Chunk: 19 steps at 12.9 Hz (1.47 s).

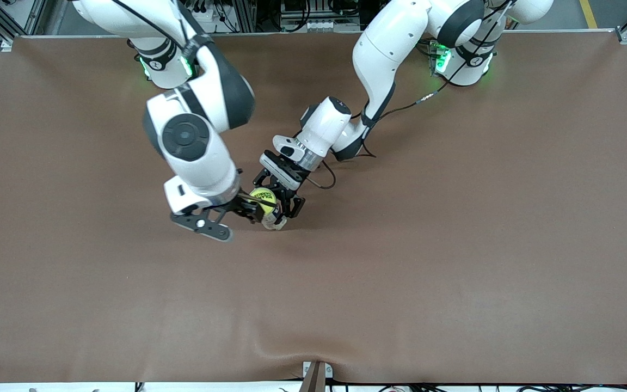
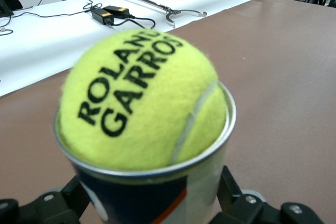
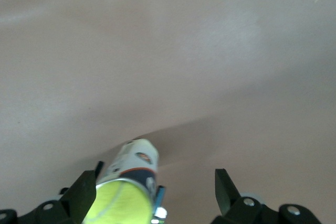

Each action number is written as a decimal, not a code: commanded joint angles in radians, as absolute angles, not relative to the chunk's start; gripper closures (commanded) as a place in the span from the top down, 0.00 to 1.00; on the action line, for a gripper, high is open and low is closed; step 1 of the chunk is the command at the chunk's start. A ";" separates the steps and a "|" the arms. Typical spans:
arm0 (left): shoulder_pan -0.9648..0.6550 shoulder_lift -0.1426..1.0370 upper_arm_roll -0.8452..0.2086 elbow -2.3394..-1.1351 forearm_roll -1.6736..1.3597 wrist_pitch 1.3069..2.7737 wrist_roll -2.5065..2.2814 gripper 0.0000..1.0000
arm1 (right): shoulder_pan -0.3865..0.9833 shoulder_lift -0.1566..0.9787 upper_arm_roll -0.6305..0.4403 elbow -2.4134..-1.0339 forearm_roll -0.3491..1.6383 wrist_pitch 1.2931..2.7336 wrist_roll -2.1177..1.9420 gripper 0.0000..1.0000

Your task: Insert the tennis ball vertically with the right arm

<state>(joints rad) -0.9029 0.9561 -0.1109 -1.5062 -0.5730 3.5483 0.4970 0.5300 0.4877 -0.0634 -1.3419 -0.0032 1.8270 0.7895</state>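
A yellow tennis ball [image 1: 263,197] printed ROLAND GARROS sits in the open mouth of a white and dark blue can [image 1: 273,220], with its upper half sticking out. My left gripper [image 1: 277,202] is open around the can, which is near upright, low over the brown table. The left wrist view shows the ball [image 2: 142,95] filling the can's metal rim [image 2: 157,174], with my left gripper [image 2: 152,195] round the can. My right gripper [image 1: 244,208] is open beside the ball. In the right wrist view the ball [image 3: 118,203] and can [image 3: 135,162] lie close to one finger [image 3: 84,195] of the open right gripper [image 3: 155,198].
The brown table mat [image 1: 455,245] spreads all round the two grippers. A small bracket [image 1: 314,375] stands at the table edge nearest the front camera. A white bench with cables [image 2: 63,30] shows off the table in the left wrist view.
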 commanded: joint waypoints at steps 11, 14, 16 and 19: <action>-0.911 0.799 -0.107 -1.747 -0.612 3.551 0.469 1.00 | 0.540 0.400 -0.051 -1.448 -0.017 1.819 0.756 1.00; -0.910 0.743 -0.112 -1.828 -0.614 3.550 0.466 1.00 | 0.572 0.432 -0.051 -1.465 -0.021 1.873 0.816 1.00; -0.908 0.720 -0.114 -1.865 -0.614 3.550 0.465 1.00 | 0.577 0.455 -0.052 -1.465 -0.021 1.890 0.831 1.00; -0.907 0.698 -0.114 -1.891 -0.614 3.548 0.462 1.00 | 0.583 0.472 -0.051 -1.466 -0.021 1.891 0.831 1.00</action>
